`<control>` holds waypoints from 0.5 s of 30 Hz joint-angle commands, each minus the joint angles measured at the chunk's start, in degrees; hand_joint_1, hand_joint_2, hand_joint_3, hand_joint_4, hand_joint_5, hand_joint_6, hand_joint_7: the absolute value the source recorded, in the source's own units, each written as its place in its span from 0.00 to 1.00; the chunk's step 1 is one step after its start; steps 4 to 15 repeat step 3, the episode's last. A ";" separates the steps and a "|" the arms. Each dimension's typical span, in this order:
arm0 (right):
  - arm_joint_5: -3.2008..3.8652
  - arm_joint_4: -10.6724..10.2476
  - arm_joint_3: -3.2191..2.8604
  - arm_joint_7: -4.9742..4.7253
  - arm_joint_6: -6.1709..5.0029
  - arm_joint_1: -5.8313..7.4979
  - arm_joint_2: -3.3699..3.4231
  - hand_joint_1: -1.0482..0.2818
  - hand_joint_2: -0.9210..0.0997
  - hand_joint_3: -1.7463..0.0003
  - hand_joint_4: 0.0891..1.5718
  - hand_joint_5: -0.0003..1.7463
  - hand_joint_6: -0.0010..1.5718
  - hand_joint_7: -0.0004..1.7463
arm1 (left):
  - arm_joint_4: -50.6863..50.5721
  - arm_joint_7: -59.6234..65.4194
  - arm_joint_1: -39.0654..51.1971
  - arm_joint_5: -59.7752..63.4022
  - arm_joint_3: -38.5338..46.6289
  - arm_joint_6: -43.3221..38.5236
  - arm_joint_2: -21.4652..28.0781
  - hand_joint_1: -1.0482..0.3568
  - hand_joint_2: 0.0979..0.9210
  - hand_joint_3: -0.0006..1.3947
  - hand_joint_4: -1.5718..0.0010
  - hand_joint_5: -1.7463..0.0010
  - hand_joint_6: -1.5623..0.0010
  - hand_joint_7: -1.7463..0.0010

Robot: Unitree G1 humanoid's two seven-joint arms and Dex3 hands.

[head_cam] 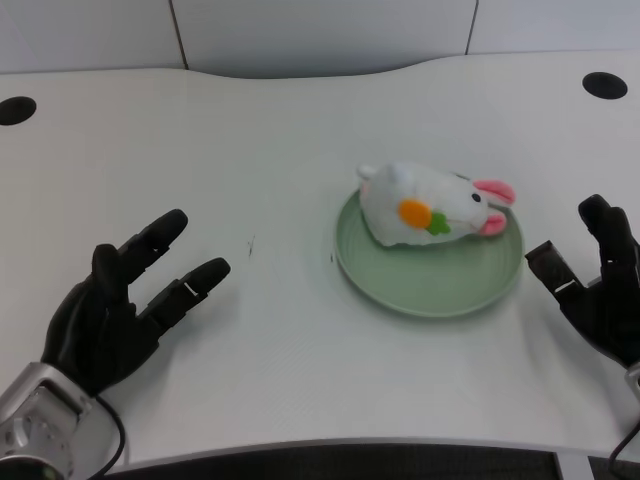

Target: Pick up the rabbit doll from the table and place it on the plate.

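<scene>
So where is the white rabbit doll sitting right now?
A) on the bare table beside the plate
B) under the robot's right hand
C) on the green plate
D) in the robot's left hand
C: the rabbit doll lies on the green plate, while the left hand hovers apart from it above the white table, fingers spread and holding nothing.

fluffy white plush rabbit doll [425,205] on a smooth, slightly glossy green plate [430,285], matt white table [280,150]
</scene>
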 commanded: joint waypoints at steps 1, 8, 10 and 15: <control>-0.48 0.03 0.14 -0.03 -0.81 -0.10 -0.96 0.40 0.00 0.79 0.46 1.00 0.37 1.00 | 0.77 -0.64 -0.67 0.52 -0.22 -0.39 2.14 0.16 1.00 0.43 0.68 0.68 0.62 0.94; -0.57 0.08 -0.02 -0.24 -0.81 -0.22 -0.89 0.40 0.00 0.79 0.46 1.00 0.37 1.00 | 1.71 -1.17 -1.20 0.68 -0.46 -0.71 2.60 0.17 1.00 0.40 0.65 0.67 0.58 0.94; -0.57 0.08 -0.02 -0.24 -0.81 -0.22 -0.89 0.40 0.00 0.79 0.46 1.00 0.37 1.00 | 1.71 -1.17 -1.20 0.68 -0.46 -0.71 2.60 0.17 1.00 0.40 0.65 0.67 0.58 0.94; -0.57 0.08 -0.02 -0.24 -0.81 -0.22 -0.89 0.40 0.00 0.79 0.46 1.00 0.37 1.00 | 1.71 -1.17 -1.20 0.68 -0.46 -0.71 2.60 0.17 1.00 0.40 0.65 0.67 0.58 0.94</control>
